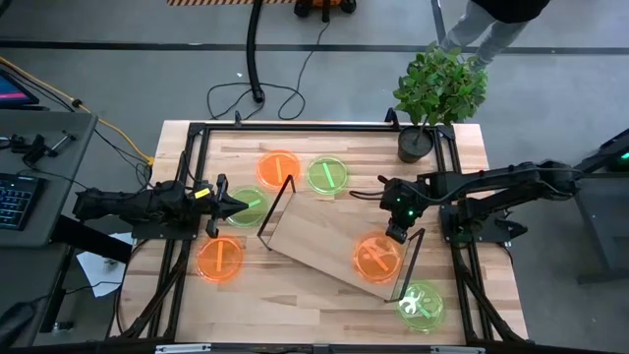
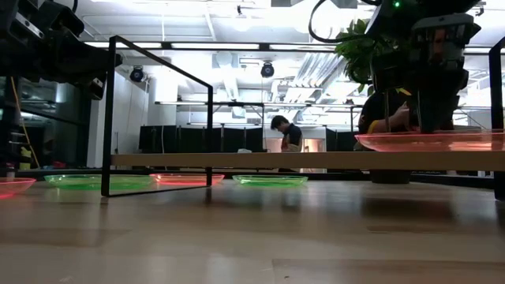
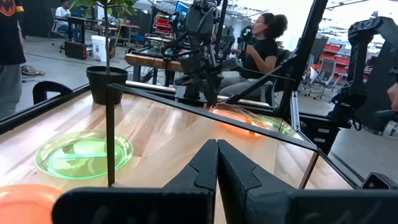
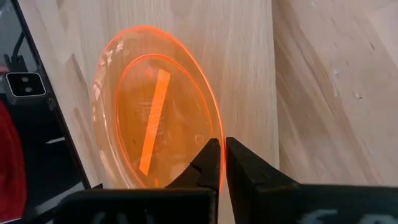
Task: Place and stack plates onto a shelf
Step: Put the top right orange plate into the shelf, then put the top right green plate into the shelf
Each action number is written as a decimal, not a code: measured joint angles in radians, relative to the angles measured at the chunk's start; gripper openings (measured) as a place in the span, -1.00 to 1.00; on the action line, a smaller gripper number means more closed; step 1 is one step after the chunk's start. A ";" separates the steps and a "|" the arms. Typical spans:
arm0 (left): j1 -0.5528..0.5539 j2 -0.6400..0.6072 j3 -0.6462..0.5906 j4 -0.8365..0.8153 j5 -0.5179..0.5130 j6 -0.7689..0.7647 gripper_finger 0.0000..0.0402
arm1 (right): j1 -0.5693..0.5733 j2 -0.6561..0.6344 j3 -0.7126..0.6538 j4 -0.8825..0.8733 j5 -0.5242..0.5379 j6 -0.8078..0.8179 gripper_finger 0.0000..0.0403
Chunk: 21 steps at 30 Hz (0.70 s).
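Observation:
The shelf [image 1: 314, 231] is a light-wood board lying slantwise across the table's middle, with a black frame upright at each short end. An orange plate [image 1: 376, 258] lies on its right end, and my right gripper [image 1: 398, 231] is shut on that plate's rim. Other plates lie on the tabletop: orange [image 1: 279, 167] and green [image 1: 327, 174] at the far side, green [image 1: 251, 208] and orange [image 1: 220, 260] at the left, green [image 1: 421, 305] at the near right. My left gripper [image 1: 239, 206] hovers shut and level above the left green plate. My right gripper pinches the orange plate's rim [image 4: 217, 127] between its two fingertips [image 4: 208, 155], on the plate's far right side. The fingers slant down from the table's far side. The plate [image 2: 430, 140] rests on the shelf board [image 2: 316, 160].
A potted plant [image 1: 432, 98] stands at the table's far right corner. A black metal frame [image 1: 295, 126] runs round the tabletop. People sit and stand in the room beyond the table [image 2: 288, 134]. Bare wood lies at the near middle [image 1: 305, 305].

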 joint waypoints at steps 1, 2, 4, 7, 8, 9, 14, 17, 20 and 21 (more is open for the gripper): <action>0.000 0.000 0.000 0.000 0.000 0.000 -1.00 | 0.000 0.000 0.000 0.000 0.000 0.007 -0.91; 0.000 0.000 0.000 0.000 0.000 0.000 -1.00 | 0.000 0.000 0.000 0.000 -0.001 0.014 -0.87; 0.000 0.000 0.000 0.000 0.000 0.000 -1.00 | 0.000 0.000 0.000 0.000 -0.001 0.023 -0.77; 0.000 0.000 0.000 0.000 0.000 0.000 -1.00 | 0.000 0.000 0.000 0.000 -0.001 0.023 -0.57; 0.000 0.000 0.000 0.000 0.000 0.000 -1.00 | 0.000 0.000 0.000 0.001 -0.001 0.023 -0.51; 0.000 0.000 0.000 0.000 0.000 0.000 -1.00 | 0.000 -0.001 0.001 0.001 -0.003 0.025 -0.45; 0.000 0.000 0.000 0.000 0.000 0.000 -1.00 | -0.013 -0.002 0.072 -0.008 -0.002 -0.013 -0.25; 0.000 0.000 0.000 0.000 0.000 0.000 -1.00 | -0.037 -0.002 0.139 -0.027 0.059 -0.061 -0.21; 0.000 0.000 0.000 0.000 0.000 0.000 -1.00 | -0.064 -0.002 0.193 -0.052 0.156 -0.095 -0.20; 0.000 0.000 0.000 0.000 0.000 0.000 -1.00 | -0.073 -0.002 0.203 -0.058 0.183 -0.103 -0.20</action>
